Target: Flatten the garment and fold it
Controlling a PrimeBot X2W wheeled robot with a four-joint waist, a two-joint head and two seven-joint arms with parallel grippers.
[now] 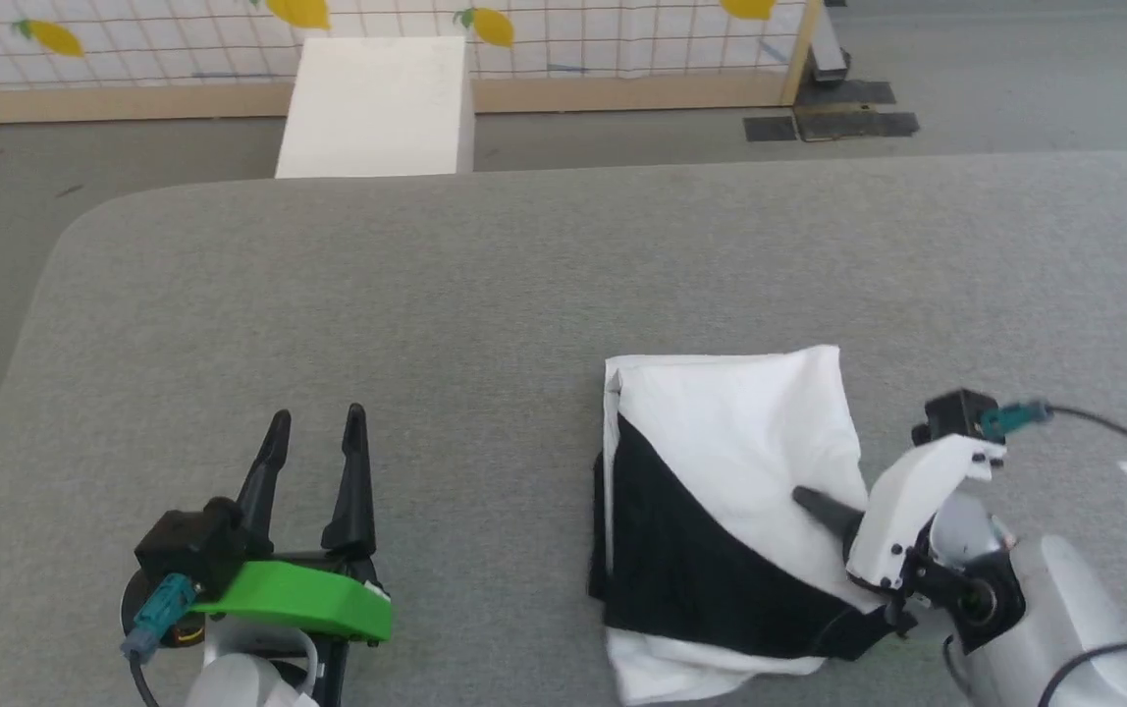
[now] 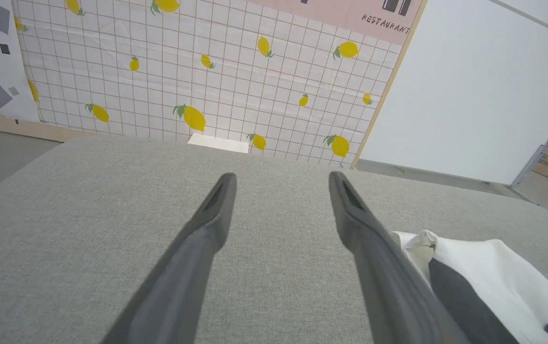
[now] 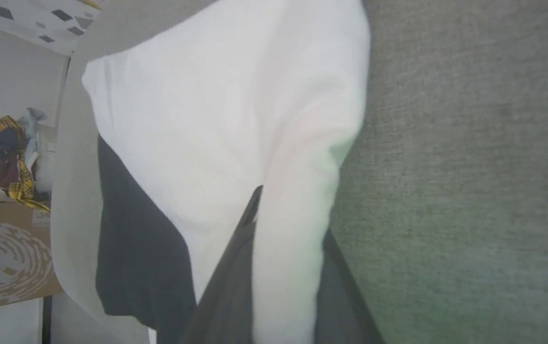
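The garment (image 1: 740, 432) lies folded into a rough square on the grey padded table (image 1: 426, 295), right of centre, white with a black diagonal band. My right gripper (image 1: 804, 496) reaches in from the right; one dark finger lies on top of the cloth and the other sits under its right edge. In the right wrist view my right gripper (image 3: 293, 210) pinches a white fold of the garment (image 3: 207, 119) between its fingers. My left gripper (image 1: 317, 414) rests open at the lower left, apart from the shirt. In the left wrist view my left gripper (image 2: 282, 176) is spread over bare table, with the garment (image 2: 493, 267) at the lower right.
A white box (image 1: 377, 108) stands on the floor beyond the table's far edge, before a lemon-print wall (image 1: 132, 39). The table's rounded left corner (image 1: 82, 236) drops to grey floor. A cardboard box (image 3: 6, 258) and a clothes pile (image 3: 6, 162) sit off the table.
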